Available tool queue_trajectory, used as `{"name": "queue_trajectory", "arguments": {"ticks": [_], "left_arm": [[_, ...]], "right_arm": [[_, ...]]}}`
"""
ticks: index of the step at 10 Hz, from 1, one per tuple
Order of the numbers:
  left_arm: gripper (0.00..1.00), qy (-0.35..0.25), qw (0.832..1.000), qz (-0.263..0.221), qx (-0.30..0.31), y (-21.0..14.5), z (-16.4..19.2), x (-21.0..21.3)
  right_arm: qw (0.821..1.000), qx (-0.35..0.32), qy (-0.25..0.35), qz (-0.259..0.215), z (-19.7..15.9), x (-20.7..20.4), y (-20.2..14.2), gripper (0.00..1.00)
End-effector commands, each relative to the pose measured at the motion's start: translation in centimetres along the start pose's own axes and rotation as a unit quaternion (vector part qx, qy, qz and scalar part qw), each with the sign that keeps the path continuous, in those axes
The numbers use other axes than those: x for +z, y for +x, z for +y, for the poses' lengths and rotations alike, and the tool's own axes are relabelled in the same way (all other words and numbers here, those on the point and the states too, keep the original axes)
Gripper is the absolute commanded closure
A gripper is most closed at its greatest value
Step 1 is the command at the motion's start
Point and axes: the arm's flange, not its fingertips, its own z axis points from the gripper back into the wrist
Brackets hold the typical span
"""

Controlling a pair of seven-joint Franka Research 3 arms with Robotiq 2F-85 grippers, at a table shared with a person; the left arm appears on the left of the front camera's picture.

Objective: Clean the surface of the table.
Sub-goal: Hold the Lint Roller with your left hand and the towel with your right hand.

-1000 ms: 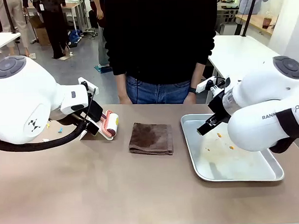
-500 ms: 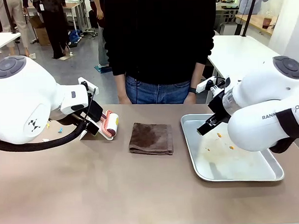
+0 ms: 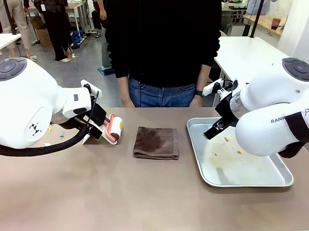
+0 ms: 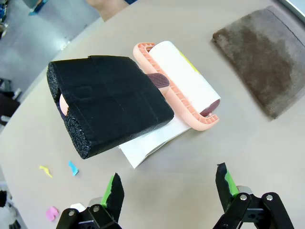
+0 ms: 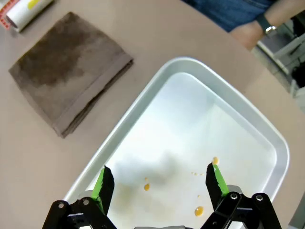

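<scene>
The tan-brown table (image 3: 121,192) holds a folded brown cloth (image 3: 156,142) at its middle. To the cloth's left lies a lint roller (image 3: 113,128) with a pink frame, a white roll (image 4: 178,78) and a black foam handle (image 4: 109,102), resting on a white sheet (image 4: 152,140). My left gripper (image 3: 96,121) hovers open just above the roller's handle end (image 4: 169,188), with nothing between its fingers. Over the left part of a silver tray (image 3: 238,181), my right gripper (image 3: 216,127) hangs open and empty (image 5: 159,183). Small coloured paper scraps (image 4: 71,167) lie on the table beside the roller.
Orange crumbs (image 5: 199,210) dot the tray's floor, its rim (image 5: 143,107) close to the cloth (image 5: 69,67). A person in black stands at the far edge, hands (image 3: 127,102) resting by the table. More scraps (image 3: 62,133) lie at the far left.
</scene>
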Motion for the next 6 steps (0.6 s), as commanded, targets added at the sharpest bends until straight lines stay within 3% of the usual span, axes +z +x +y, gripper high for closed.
{"name": "queue_trajectory", "arguments": {"ticks": [1, 3, 6], "left_arm": [[0.0, 0.0, 1.0, 0.0, 0.0, 0.0, 0.0, 0.0], [0.0, -0.002, 1.0, 0.002, -0.002, -0.2, 0.3, 1.2], [0.0, -0.051, 0.998, 0.022, 0.002, -0.5, 1.5, 7.2]], "right_arm": [[1.0, 0.0, 0.0, 0.0, 0.0, 0.0, 0.0, 0.0], [1.0, -0.007, 0.006, -0.003, -0.1, 2.3, 0.0, 0.0], [0.996, -0.079, 0.03, 0.03, -0.6, 7.9, 0.3, 0.0]]}}
